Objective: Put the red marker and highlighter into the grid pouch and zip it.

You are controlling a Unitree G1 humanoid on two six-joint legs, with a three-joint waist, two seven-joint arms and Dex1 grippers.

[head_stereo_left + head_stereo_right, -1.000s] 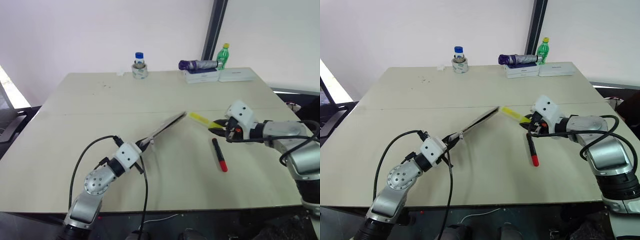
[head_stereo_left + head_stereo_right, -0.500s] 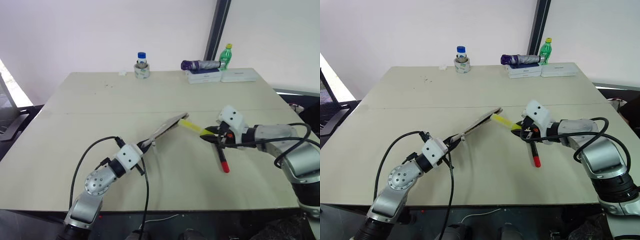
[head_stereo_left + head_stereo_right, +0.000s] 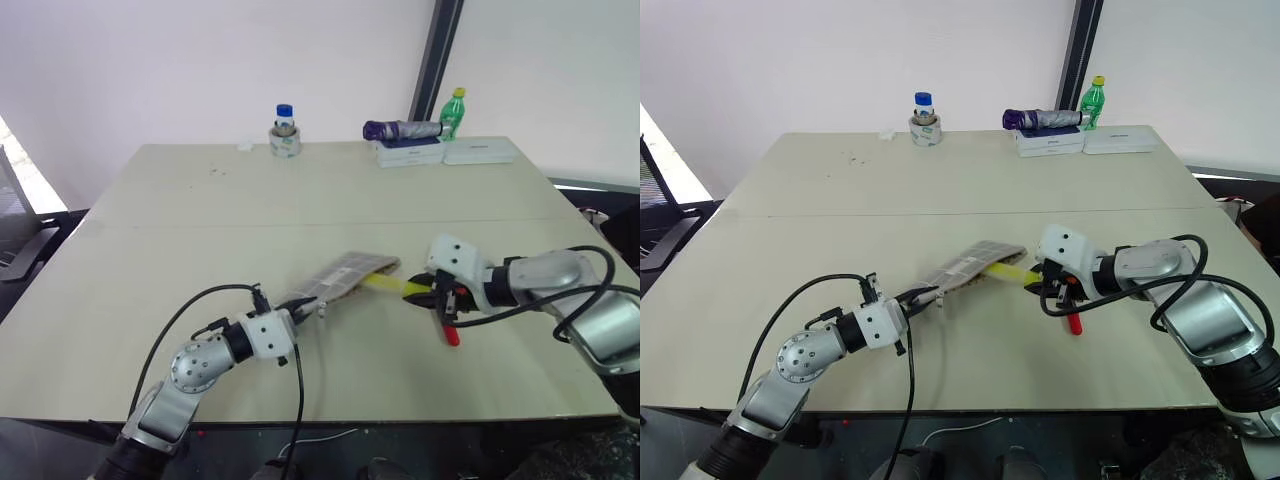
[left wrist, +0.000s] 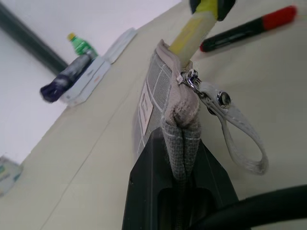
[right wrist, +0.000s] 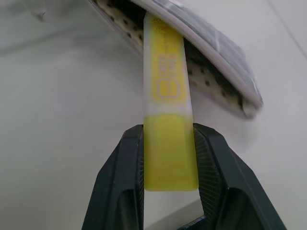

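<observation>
highlighter point(image 5: 168, 120) – tip inside open grid pouch point(image 3: 345, 275) | red marker point(image 4: 249, 29) – on table

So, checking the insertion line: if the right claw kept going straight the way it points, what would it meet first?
Probably the grid pouch: the highlighter it grips already enters the pouch's open mouth.

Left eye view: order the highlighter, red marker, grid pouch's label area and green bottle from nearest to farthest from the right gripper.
1. highlighter: held in the right gripper.
2. red marker: on the table just under it.
3. grid pouch: to its left, held by the left gripper.
4. green bottle: at the far table edge.
</observation>
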